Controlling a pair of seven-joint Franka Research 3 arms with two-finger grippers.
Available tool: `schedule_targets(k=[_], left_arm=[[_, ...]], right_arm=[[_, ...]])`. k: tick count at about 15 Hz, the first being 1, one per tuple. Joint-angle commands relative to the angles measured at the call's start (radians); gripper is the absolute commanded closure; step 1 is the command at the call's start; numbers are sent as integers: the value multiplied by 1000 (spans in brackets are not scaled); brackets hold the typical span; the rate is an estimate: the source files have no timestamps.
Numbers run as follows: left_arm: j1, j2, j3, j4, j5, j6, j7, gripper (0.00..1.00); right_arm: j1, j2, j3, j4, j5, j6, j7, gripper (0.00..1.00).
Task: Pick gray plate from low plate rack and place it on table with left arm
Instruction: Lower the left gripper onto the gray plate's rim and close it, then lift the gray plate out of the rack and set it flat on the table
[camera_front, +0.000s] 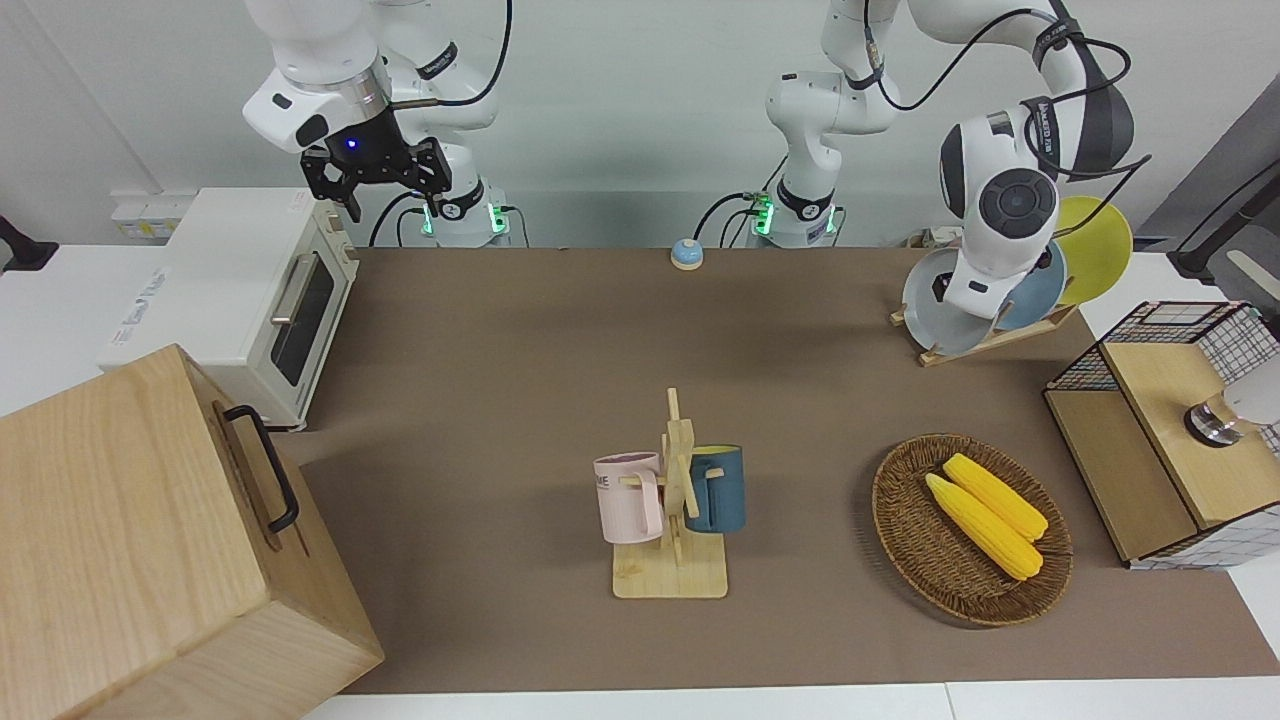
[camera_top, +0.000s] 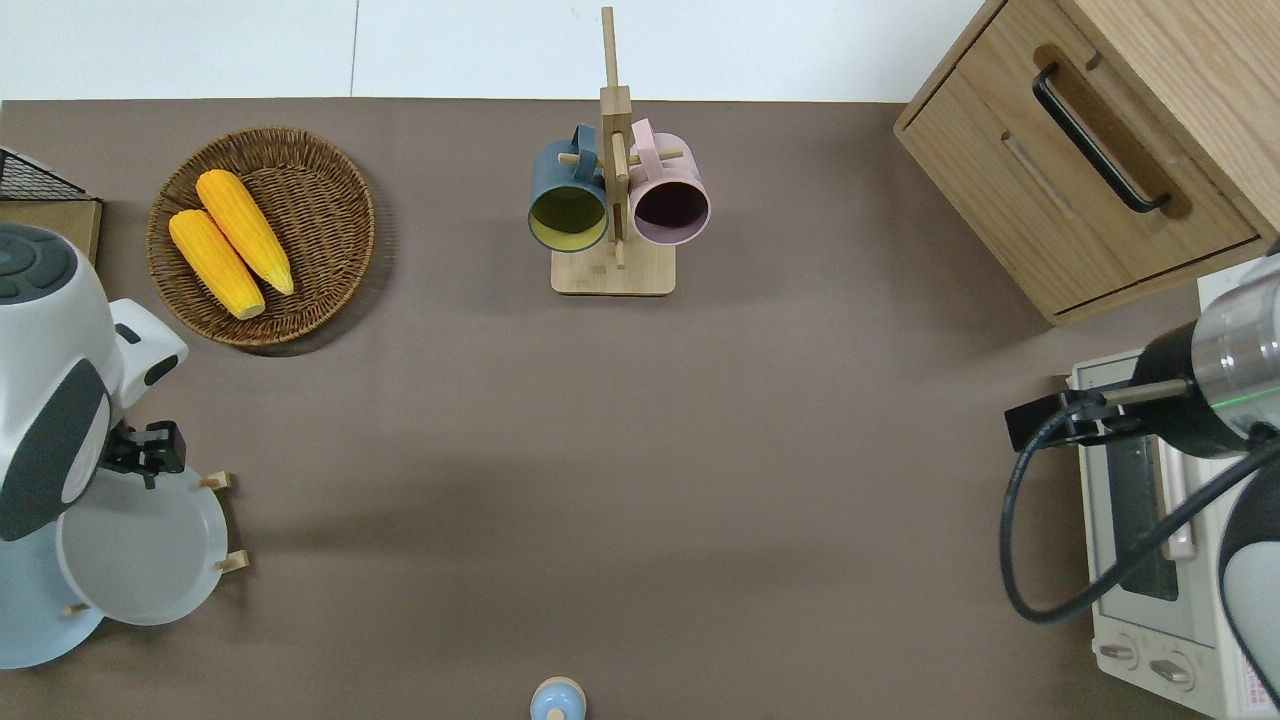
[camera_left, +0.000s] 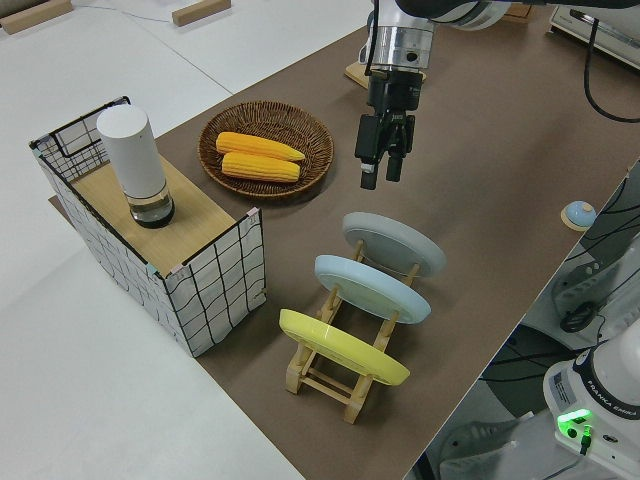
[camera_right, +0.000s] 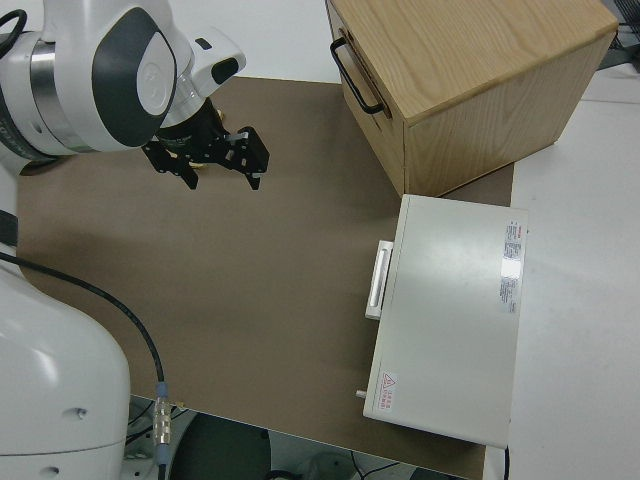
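Note:
The gray plate (camera_left: 393, 243) leans in the low plate rack (camera_left: 330, 378) at the left arm's end of the table (camera_front: 500, 380), in the slot farthest from the robots. It also shows in the front view (camera_front: 925, 312) and the overhead view (camera_top: 140, 555). My left gripper (camera_left: 380, 180) is open and points down. It hangs just above the gray plate's top rim without touching it. The overhead view shows the gripper (camera_top: 148, 468) over that rim. My right arm is parked, its gripper (camera_front: 375, 188) open.
A blue plate (camera_left: 372, 288) and a yellow plate (camera_left: 340, 345) stand in the same rack, nearer to the robots. A wicker basket (camera_top: 330, 160) with two corn cobs and a wire-mesh box (camera_left: 210, 285) lie close by. A mug stand (camera_top: 613, 275) stands mid-table.

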Motion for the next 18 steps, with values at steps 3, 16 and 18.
schedule_targets(k=[3,16,18], left_arm=[[-2,69,77,-9,31,-29,5,9],[-25,83,69,23,24,-87,-2,1000],[-30,79,54,83,22,-135,5,1000]], right_arm=[[-13,-5,7,6,3,-15,-3,11],[-13,-5,7,6,3,-15,-3,13],[-13,-5,7,6,3,-15,-3,13]])
